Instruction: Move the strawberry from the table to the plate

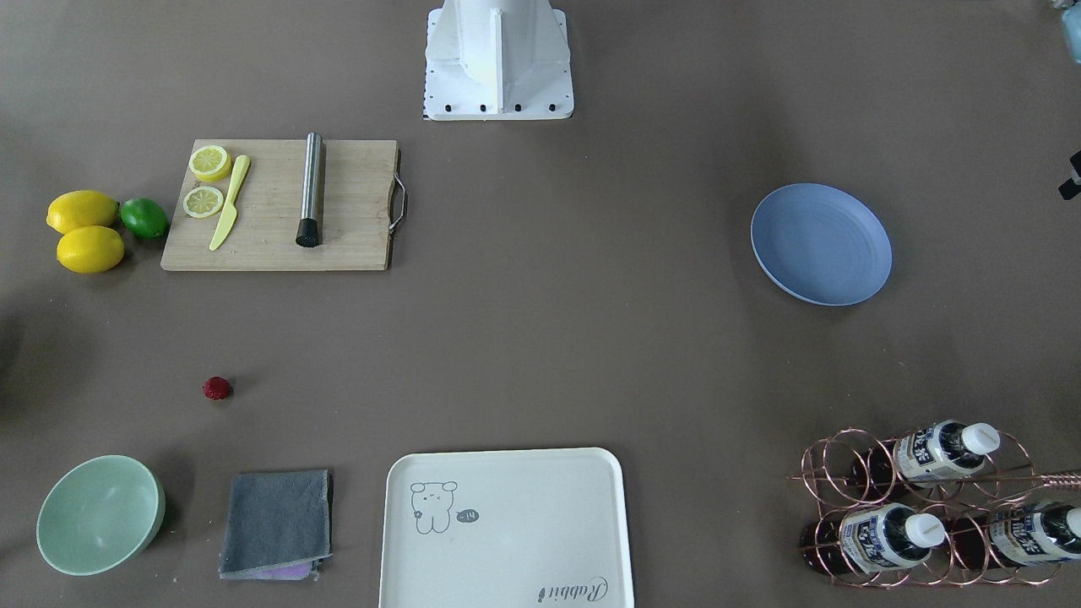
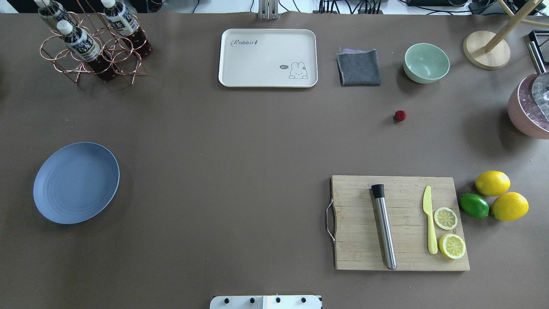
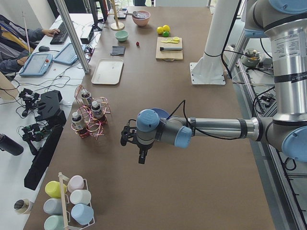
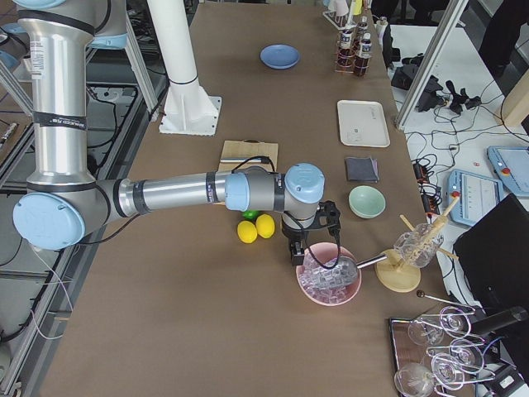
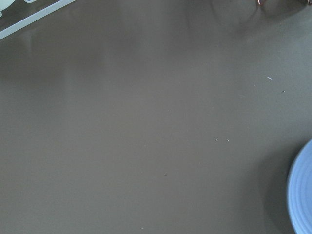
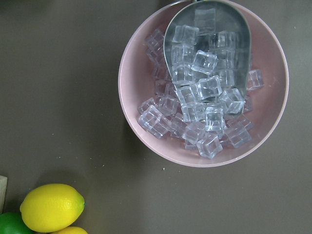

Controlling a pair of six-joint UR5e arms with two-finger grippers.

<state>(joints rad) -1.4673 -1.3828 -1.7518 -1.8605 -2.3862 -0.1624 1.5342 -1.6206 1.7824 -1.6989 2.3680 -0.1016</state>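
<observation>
The strawberry [image 1: 217,388] [image 2: 400,115] is a tiny dark-red fruit lying alone on the table [image 2: 240,141], between the mint bowl and the cutting board. The blue plate [image 1: 821,244] [image 2: 76,183] lies bare far across the table; its rim [image 5: 303,195] shows at the left wrist view's lower right. In the exterior left view my left gripper [image 3: 140,152] hangs over the table just beside the plate; it is open. In the exterior right view my right gripper [image 4: 296,255] hovers above a pink ice bowl, far from the strawberry; it is also open.
A wooden cutting board [image 2: 403,257] carries lemon slices, a yellow knife and a metal rod. Two lemons [image 2: 492,183] and a lime sit beside it. A mint bowl [image 2: 426,62], grey cloth [image 2: 359,68], cream tray [image 2: 268,58], bottle rack [image 2: 92,47] and pink ice bowl [image 6: 146,97] line the edges.
</observation>
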